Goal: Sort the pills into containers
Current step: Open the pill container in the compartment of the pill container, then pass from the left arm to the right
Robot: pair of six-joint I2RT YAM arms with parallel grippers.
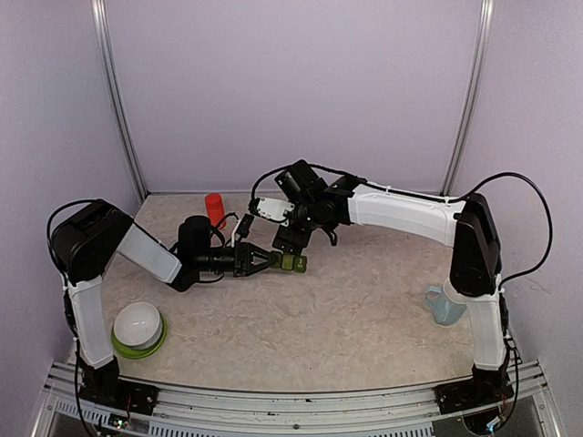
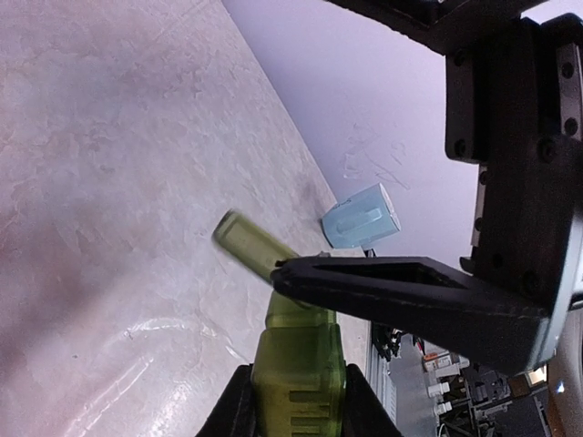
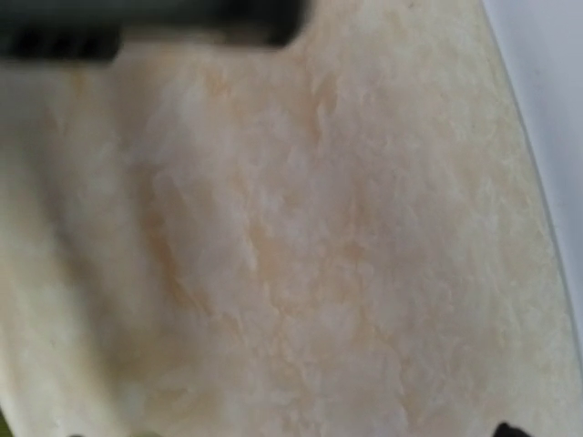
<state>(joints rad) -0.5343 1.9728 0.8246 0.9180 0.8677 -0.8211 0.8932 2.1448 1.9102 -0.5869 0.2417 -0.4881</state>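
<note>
Broadly, we see the marbled surface [image 1: 346, 319] first, with a pale blue mug [image 1: 444, 305] at its right edge, a white bowl [image 1: 138, 320] on a green plate [image 1: 137, 350] at the near left, and an orange-red bottle [image 1: 215, 208] at the back. Our left fingers [image 2: 235, 414] are clamped on the green containers [image 2: 296, 364] near the surface's middle — our right fingers [image 3: 146, 23], just above the strip's far end, stand spread wide with nothing between them
</note>
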